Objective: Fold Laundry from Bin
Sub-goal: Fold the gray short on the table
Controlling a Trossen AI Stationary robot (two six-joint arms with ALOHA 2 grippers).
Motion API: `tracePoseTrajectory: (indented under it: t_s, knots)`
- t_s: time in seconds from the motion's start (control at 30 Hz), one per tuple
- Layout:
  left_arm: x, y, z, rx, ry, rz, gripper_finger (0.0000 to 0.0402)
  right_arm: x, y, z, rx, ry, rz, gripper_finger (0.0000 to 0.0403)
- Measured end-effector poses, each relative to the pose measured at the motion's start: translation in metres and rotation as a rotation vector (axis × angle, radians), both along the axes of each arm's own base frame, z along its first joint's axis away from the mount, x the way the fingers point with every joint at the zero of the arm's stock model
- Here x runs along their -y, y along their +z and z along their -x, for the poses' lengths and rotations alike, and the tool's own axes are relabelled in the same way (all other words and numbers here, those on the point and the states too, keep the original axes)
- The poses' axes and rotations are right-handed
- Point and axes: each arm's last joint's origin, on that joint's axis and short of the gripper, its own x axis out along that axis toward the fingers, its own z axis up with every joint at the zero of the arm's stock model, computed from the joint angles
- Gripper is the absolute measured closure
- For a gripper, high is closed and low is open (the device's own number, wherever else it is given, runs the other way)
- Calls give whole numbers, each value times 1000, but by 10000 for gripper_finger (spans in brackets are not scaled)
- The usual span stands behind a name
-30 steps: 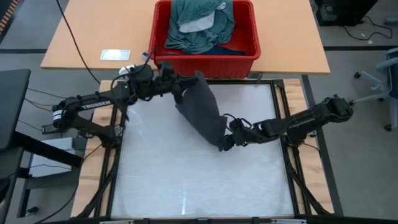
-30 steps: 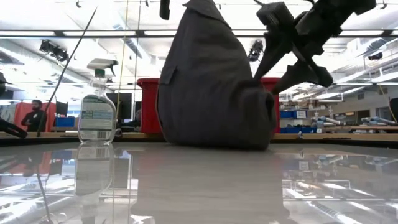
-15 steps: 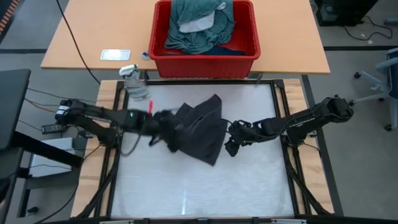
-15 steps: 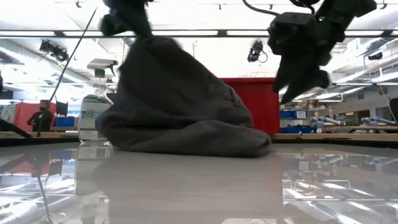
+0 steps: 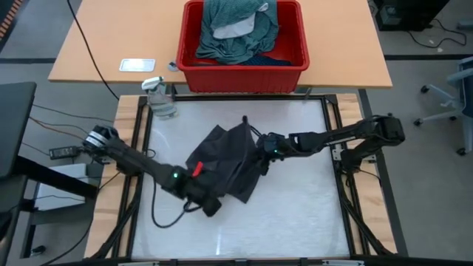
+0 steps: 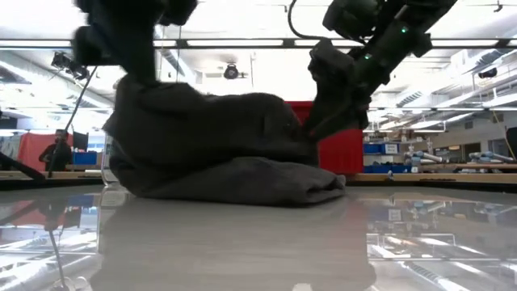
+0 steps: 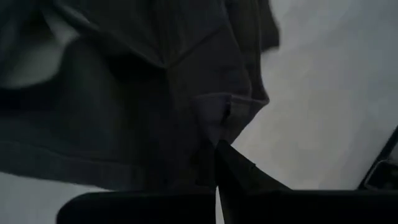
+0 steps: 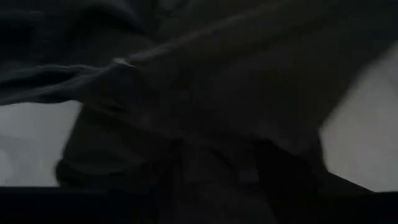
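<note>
A dark grey garment [image 5: 230, 157] lies bunched on the white table top, its underside on the table [image 6: 234, 182]. My left gripper [image 5: 210, 202] is shut on the garment's near left part and also shows in the low view [image 6: 129, 56]. My right gripper [image 5: 264, 146] is at the garment's right edge, over its top in the low view [image 6: 319, 121]. The red bin [image 5: 244, 75] stands beyond the table's far edge. It holds teal-green [image 5: 222, 16] and white [image 5: 235, 32] pieces. My left gripper pinches a bunched, hemmed edge of the dark grey garment [image 7: 217, 118] between its two fingers, several layers as it seems. It comes from above. The held part [image 6: 136, 87] stands a little raised, and the rest of the garment lies slack on the table.
A spray bottle [image 5: 160, 99] stands at the table's far left corner. A flat white thing [image 5: 137, 65] lies on the wooden table left of the bin. The white table top [image 5: 281, 214] is bare near the front and right. A person [image 6: 55, 149] is in the room behind.
My left gripper has gone from up near the bin down and toward the table's near edge, drawing the garment with it. The garment hung tall between both grippers and now lies in a low heap. My right gripper came off its lower end, then moved only a little, to its right edge.
</note>
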Motion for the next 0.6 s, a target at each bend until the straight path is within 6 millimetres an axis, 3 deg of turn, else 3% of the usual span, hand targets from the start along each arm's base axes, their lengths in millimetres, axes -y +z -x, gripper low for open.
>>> tracePoseTrajectory:
  t_s: [0.17,0.27,0.47,0.6]
  knots:
    - [35,-17,15,-116,-52,72,401,9,15,16,-41,-53,122,197]
    - [48,-22,23,-142,-22,86,401,19,22,15,9,-43,144,197]
    - [54,-26,37,-222,-20,35,401,51,9,-9,212,151,-80,197]
    - [51,-27,58,-416,-86,-47,401,63,4,-18,257,293,39,193]
